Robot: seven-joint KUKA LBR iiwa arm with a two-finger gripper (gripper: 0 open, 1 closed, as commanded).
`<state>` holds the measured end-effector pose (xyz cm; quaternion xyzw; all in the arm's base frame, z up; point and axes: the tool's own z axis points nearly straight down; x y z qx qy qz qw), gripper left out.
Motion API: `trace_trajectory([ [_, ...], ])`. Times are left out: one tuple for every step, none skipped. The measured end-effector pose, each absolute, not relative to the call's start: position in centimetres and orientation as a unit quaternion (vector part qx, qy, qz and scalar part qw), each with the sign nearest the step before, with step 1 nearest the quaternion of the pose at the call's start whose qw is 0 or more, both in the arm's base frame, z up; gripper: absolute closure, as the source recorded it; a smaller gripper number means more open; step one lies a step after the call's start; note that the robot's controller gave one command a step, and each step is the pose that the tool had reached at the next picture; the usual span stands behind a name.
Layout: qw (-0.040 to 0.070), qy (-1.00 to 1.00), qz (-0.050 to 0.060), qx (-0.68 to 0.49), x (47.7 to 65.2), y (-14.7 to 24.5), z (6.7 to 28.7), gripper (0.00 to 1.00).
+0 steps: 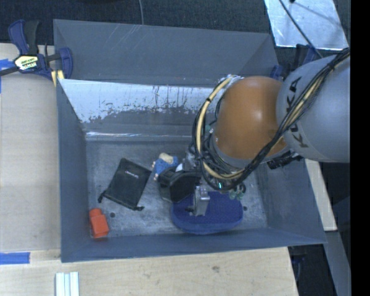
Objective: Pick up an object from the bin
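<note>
Grey sheet-metal walls slope down to the speckled floor of the bin (71, 165), and from where I stand the silver arm (320, 116) leans in from the right, its wrist under a smooth orange domed cover (250, 119) with yellow and black cables looped round it. Below that dome the gripper (201, 203) hangs low in the front part of the bin, right of the middle. Under it lies a dark blue oval pad of soft-looking material (221, 217), broad and rounded, flat on the floor and close against the front wall. The gripper's tip stands over the pad's upper left part, and most of the pad spreads out to the right of it. Whether the tip touches the pad I cannot tell, nor can I tell whether the jaws are wide or narrow, as the wrist hides them. Just to the left of the gripper sits a black lumpy thing (177, 187), with a small blue and white piece (165, 161) behind it. Further left lies a flat black rectangular case (128, 182), tilted, and well apart in the front left corner a small orange block (98, 222).
</note>
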<state>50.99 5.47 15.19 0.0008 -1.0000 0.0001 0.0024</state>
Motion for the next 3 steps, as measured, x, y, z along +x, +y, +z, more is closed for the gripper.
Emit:
trace_trajectory([
  [-0.001, -0.999, 0.0, 0.054, 55.7, 5.7, 7.4, 0.0],
  [-0.003, -0.999, 0.0, 0.053, 55.8, 5.7, 7.8, 1.0],
  [-0.002, -0.999, 0.0, 0.047, 56.0, 4.9, 18.1, 1.0],
])
